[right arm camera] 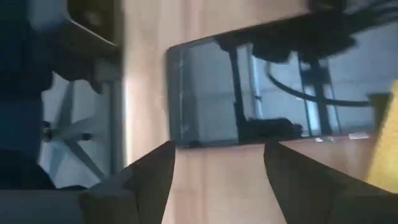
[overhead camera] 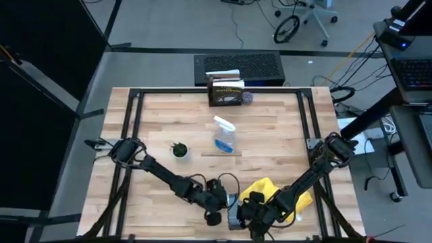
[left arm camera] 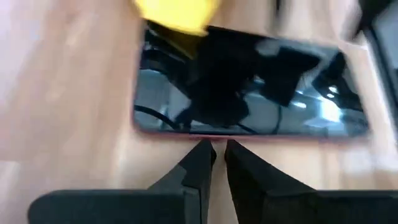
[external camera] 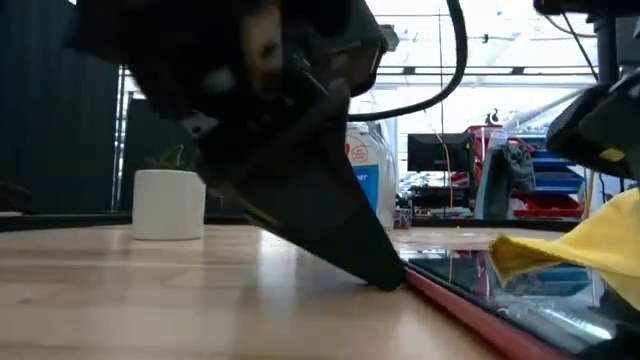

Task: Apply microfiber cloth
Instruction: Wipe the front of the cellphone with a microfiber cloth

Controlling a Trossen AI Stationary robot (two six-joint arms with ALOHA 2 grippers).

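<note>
Microfiber cloth (overhead camera: pixel 270 191), bright yellow, lies bunched at the near edge of my table (overhead camera: pixel 270 128), under the right arm's forearm and just beside the smartphone (left arm camera: pixel 249 87). In the low view I see a yellow fold (external camera: pixel 560 250) hanging over the far end of the phone's glossy screen; whether it rests on the glass I cannot tell. The phone lies flat on the wood, screen up, with a reddish rim.

My left gripper (left arm camera: pixel 219 155) sits low at the phone's long edge, its fingers pinched almost together with only a thin slit between them, tips right at the rim. My right gripper (right arm camera: pixel 217 163) hovers by the phone's other side with its fingers spread wide and holding nothing.

Farther back stand a spray bottle (overhead camera: pixel 225 135) with blue liquid, a small potted plant (overhead camera: pixel 179 150) and a box (overhead camera: pixel 225 91).
</note>
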